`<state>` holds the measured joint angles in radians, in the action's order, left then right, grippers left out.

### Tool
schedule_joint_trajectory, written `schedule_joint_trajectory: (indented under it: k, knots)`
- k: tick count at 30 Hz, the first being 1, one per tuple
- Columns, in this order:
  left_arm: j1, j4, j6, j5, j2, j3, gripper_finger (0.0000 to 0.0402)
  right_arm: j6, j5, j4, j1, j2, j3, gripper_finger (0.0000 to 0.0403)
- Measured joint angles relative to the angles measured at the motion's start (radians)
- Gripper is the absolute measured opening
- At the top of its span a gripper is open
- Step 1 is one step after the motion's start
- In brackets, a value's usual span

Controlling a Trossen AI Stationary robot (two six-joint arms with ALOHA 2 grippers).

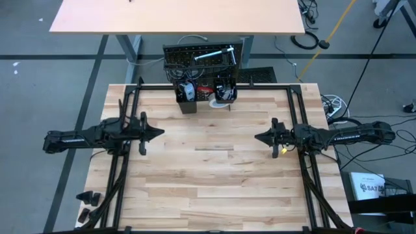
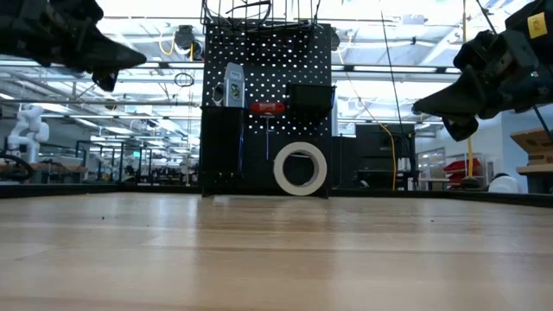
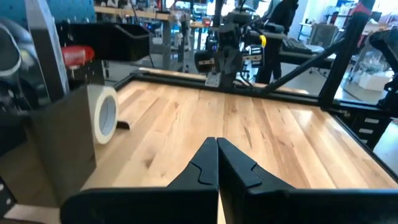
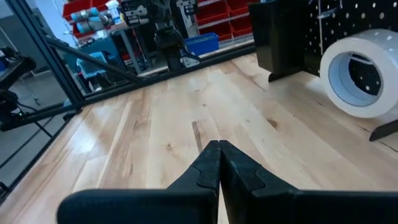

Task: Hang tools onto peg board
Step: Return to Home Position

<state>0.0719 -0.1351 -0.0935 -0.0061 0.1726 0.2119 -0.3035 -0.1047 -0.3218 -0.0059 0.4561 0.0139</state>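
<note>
left pincer (image 3: 216, 142) pressed together | right pincer (image 4: 219, 144) pressed together, well apart over table (image 1: 208, 188) | peg board (image 2: 268, 60) far edge

White tape roll (image 2: 277, 169), black peg board (image 2: 268, 60) (rows of holes).

**Around My Table**

Grey floor (image 1: 39, 91) crossed by dark tape lines lies around my wooden table (image 1: 214, 188). Beyond it stands a tan desk (image 1: 175, 16). Cables (image 1: 305, 43) coil on the floor. Red bins (image 4: 214, 7) line shelves; ceiling lights (image 2: 389, 9) glare.
</note>
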Motion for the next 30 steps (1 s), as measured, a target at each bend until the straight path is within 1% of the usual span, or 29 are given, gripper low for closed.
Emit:
schedule_joint_trajectory:
  k: [5, 9, 16, 21, 26, 30]
  knots:
    - [0.000, 0.050, -0.007, -0.003, 0.000, -0.050, 0.0000, 0.001, 0.000, 0.013, 0.000, 0.000, 0.000, 0.0000]
    - [0.000, 0.159, -0.033, -0.003, 0.000, -0.111, 0.0000, 0.001, 0.001, 0.021, 0.000, 0.000, 0.000, 0.0000]
    - [0.000, 0.217, -0.033, -0.002, 0.000, -0.177, 0.0000, 0.001, 0.002, 0.037, 0.000, 0.000, 0.000, 0.0000]
    - [0.000, 0.242, -0.032, 0.002, 0.000, -0.204, 0.0000, 0.019, 0.002, 0.038, 0.000, 0.000, 0.000, 0.0000]
    - [0.000, 0.212, 0.002, 0.003, 0.001, -0.205, 0.0000, 0.019, -0.012, 0.043, 0.000, 0.000, 0.000, 0.0000]
    - [0.000, 0.193, 0.005, -0.045, 0.001, -0.205, 0.0000, 0.004, -0.027, 0.044, 0.000, 0.000, 0.001, 0.0000]
